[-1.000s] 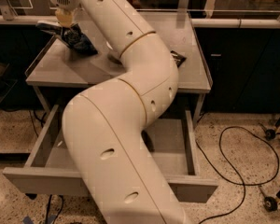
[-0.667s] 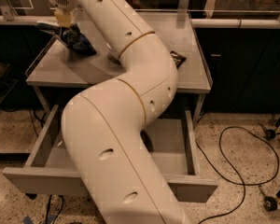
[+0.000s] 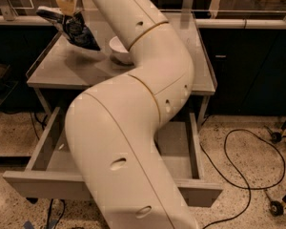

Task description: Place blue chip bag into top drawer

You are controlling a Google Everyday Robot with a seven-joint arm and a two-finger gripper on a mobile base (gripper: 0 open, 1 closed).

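Note:
At the top left my gripper (image 3: 68, 13) is shut on the upper edge of the blue chip bag (image 3: 78, 31). The bag is dark blue foil and hangs just above the grey tabletop (image 3: 57, 73), near its back-left part. Below the table the top drawer (image 3: 178, 149) stands pulled out, with its front panel (image 3: 38, 187) toward the camera. My white arm crosses the middle of the view and hides most of the drawer's inside and its handle.
A white bowl (image 3: 119, 49) sits on the table right of the bag, close against my arm. A black cable (image 3: 238, 142) loops over the speckled floor at the right, near cart wheels (image 3: 276, 137). Dark cabinets stand behind the table.
The gripper has risen with the blue chip bag, which now hangs higher above the tabletop. The arm has shifted and the white bowl now shows.

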